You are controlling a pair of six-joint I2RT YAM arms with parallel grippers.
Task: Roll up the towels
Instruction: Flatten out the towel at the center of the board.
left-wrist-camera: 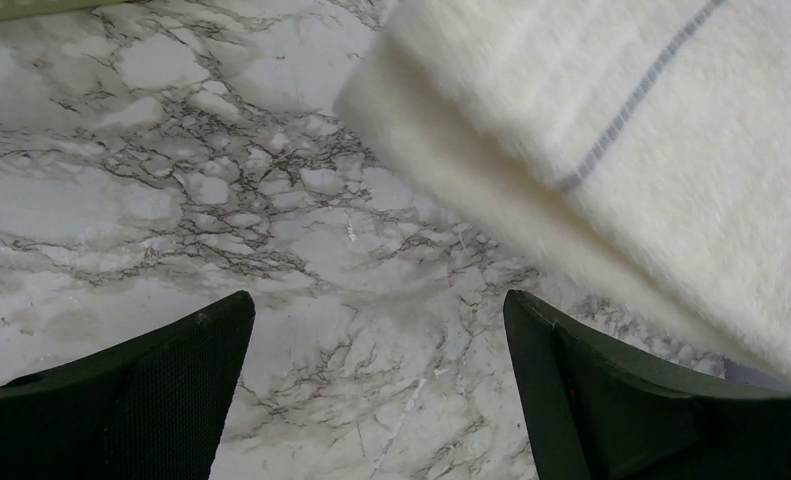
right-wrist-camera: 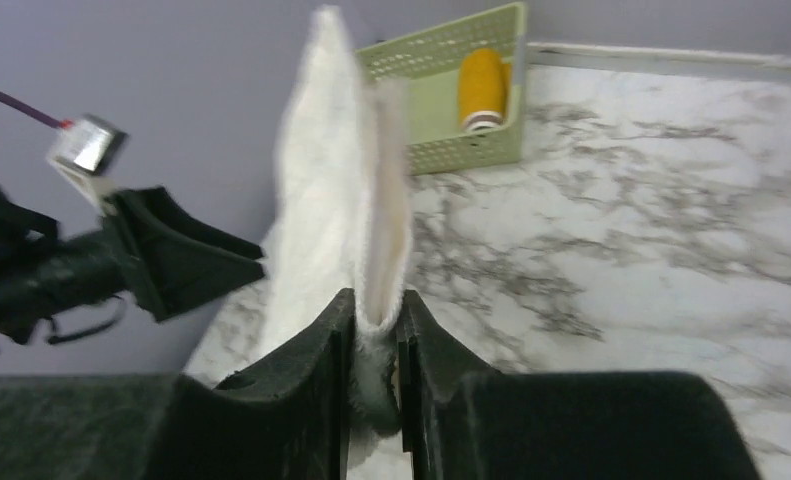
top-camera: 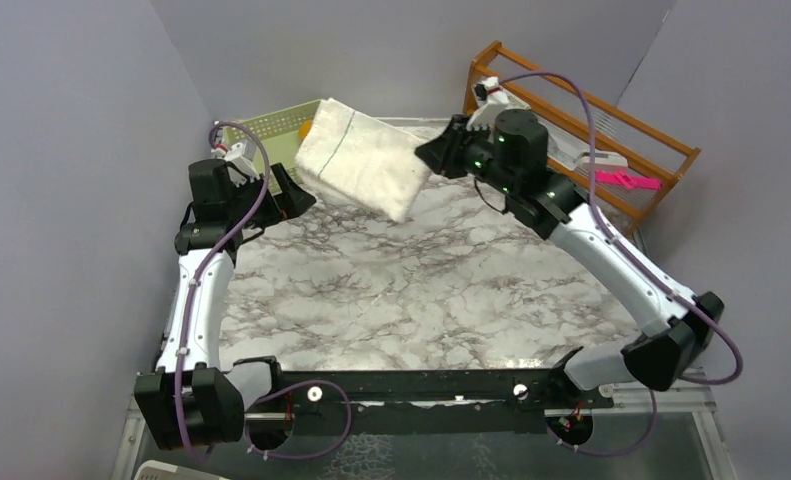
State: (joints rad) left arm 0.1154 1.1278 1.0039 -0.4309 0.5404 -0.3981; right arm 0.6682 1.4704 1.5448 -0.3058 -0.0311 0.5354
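The cream-white towel [top-camera: 361, 160] hangs folded in the air over the back of the marble table [top-camera: 421, 290]. My right gripper [top-camera: 426, 155] is shut on its right edge, and the cloth is pinched between the jaws in the right wrist view [right-wrist-camera: 374, 310]. The towel [right-wrist-camera: 341, 180] stands up from them. My left gripper [top-camera: 296, 195] is open just left of and below the towel, with only marble between its fingers [left-wrist-camera: 379, 320]. The towel [left-wrist-camera: 651, 150] fills the upper right of that view. The mustard-yellow towel [right-wrist-camera: 483, 88] lies rolled in a green basket [right-wrist-camera: 441, 60].
The green basket [top-camera: 271, 130] sits at the back left against the wall. A wooden rack [top-camera: 611, 130] stands at the back right with a pink object [top-camera: 626, 180] on it. Grey walls close in left, back and right.
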